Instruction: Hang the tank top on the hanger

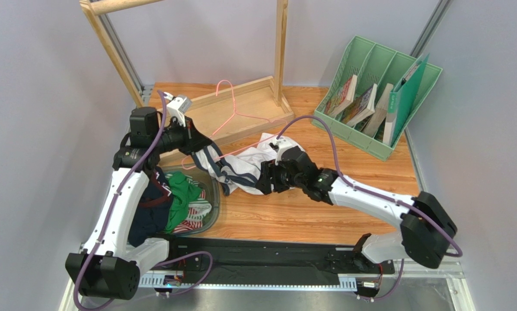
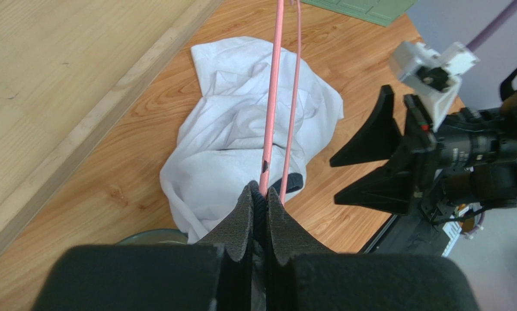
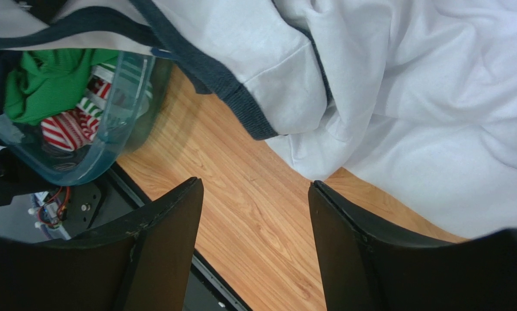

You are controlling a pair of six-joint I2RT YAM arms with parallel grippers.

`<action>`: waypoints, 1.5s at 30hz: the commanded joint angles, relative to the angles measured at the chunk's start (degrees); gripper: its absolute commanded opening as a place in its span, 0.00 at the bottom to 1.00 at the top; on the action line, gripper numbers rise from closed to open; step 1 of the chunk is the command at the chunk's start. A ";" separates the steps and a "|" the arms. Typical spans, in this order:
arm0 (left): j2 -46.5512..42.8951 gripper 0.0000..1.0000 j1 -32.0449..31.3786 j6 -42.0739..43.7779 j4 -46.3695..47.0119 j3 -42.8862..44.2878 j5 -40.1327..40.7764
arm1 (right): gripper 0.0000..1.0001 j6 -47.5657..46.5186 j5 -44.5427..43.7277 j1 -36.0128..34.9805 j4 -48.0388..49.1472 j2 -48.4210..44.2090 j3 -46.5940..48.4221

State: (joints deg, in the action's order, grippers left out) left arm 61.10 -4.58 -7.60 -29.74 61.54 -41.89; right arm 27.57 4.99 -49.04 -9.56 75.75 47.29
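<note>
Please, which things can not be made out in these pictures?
- Lettering on the tank top: every view, folds hide it.
- Far end of the hanger: left wrist, cut off by the top edge.
- Left part of the bin: right wrist, cut off by the left edge.

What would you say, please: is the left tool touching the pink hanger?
Touching. The left wrist view shows the left tool shut on the hanger, its pink wire pinched between the closed jaws.

A lab test cell — blank grey walls (image 1: 40,78), aluminium struts (image 1: 430,26) (two arms (image 1: 371,197) mounted in front of the wooden table (image 1: 287,217)).
</note>
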 commanded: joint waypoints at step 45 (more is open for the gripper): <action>-12.23 0.00 -0.17 7.07 -5.86 1.13 3.31 | 0.00 -8.50 -0.08 20.20 -7.14 5.20 10.72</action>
State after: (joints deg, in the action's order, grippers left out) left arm 50.57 -4.91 -2.00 -38.22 61.67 -37.63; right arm 20.86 5.04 -30.70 -14.00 79.64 56.64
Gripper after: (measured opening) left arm 0.030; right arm 0.026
